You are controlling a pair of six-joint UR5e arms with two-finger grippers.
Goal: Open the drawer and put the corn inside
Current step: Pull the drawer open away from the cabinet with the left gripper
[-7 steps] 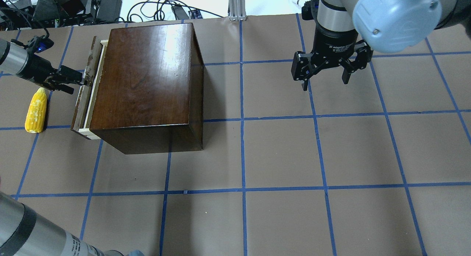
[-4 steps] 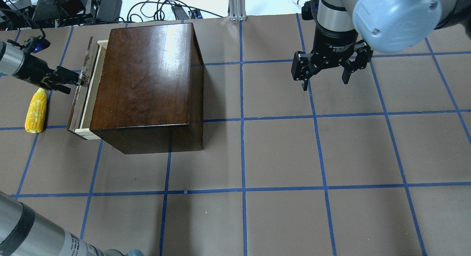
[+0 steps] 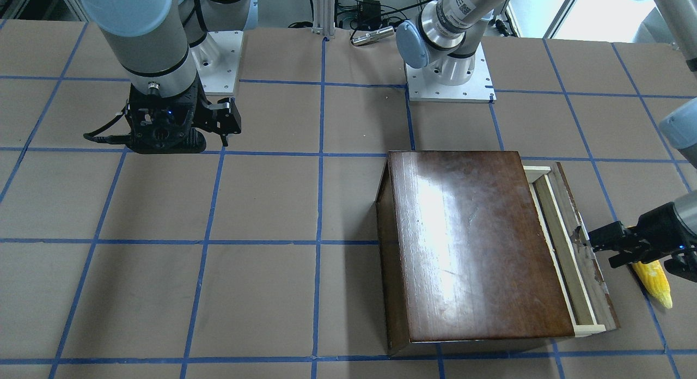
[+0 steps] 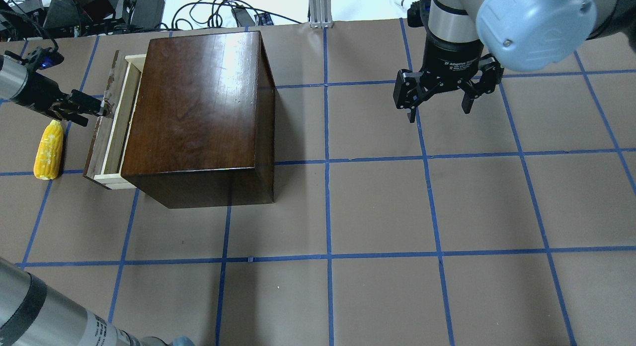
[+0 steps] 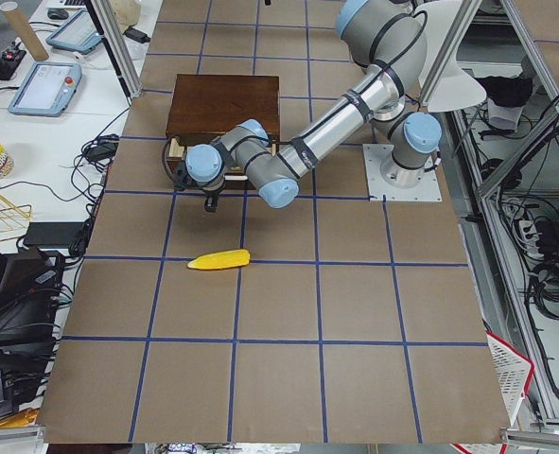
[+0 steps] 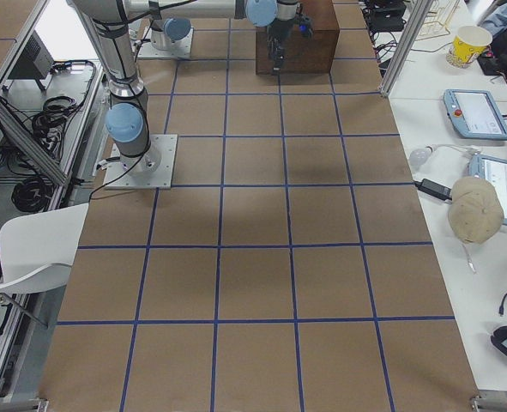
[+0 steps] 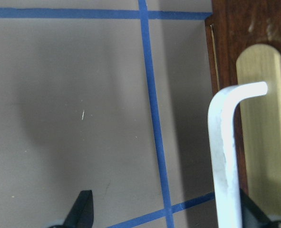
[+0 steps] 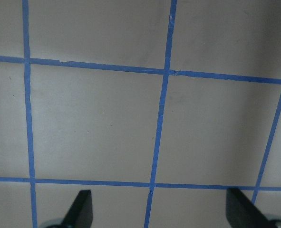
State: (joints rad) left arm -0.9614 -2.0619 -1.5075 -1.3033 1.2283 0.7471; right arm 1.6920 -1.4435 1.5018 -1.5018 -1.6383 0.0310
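Step in hand: the opening of the drawer, as I judge it. It stands only partly out of the dark wooden box, at the left of the overhead view.
Left gripper: the left gripper is at the middle of the drawer front, unclenched. In its wrist view the fingertips are wide apart, and the bent metal pull stands close against the inner side of the right one. It seems to hook the pull, not to pinch it, so that a sideways drag brings the drawer out.
Drawer: a narrow strip of pale wood shows between the dark front panel and the box. I think this gap is still too slim for the cob.
Corn cob: the corn cob lies flat on the table at the far left of the overhead view, near the drawer front. Its pointed end is under the left gripper. It is probably placed there so that the same arm reaches it quickly.
Right gripper: the right gripper hangs over bare table at the upper right with its jaws spread and holding nothing, well apart from the box. Likely it is parked out of the way.
Count: one box, one drawer, one pull, one corn cob, two grippers.
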